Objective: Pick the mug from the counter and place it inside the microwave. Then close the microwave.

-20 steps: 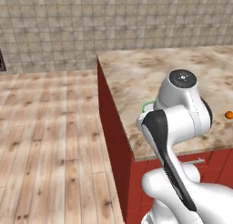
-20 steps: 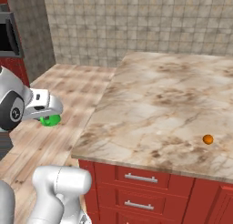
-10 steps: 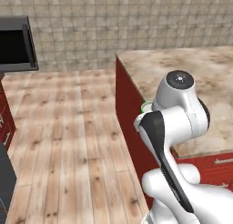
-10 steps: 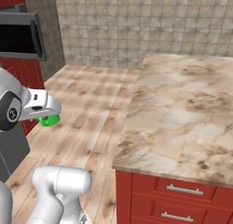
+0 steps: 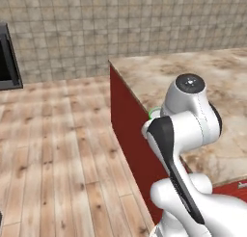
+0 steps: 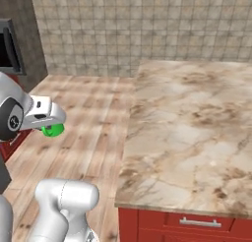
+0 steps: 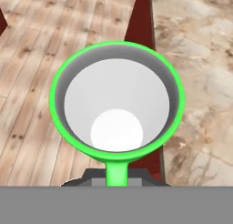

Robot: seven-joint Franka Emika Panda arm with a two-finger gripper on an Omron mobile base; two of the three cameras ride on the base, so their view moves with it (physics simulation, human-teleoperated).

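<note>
Base swung further round since before — claw (image 6: 49,125) clamped on empty green mug (image 7: 117,100) above floor (image 6: 93,123).

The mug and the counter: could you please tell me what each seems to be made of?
Mug: looks like glazed ceramic or plastic, with a smooth green outside and a plain white inside. Counter: apparently polished marbled stone, with beige-and-brown veining.

No text, label, brand, number or sign can be read anywhere: the worktop (image 6: 197,133), the tiled wall (image 5: 120,29) and the wooden floor (image 5: 53,154) carry none.
</note>
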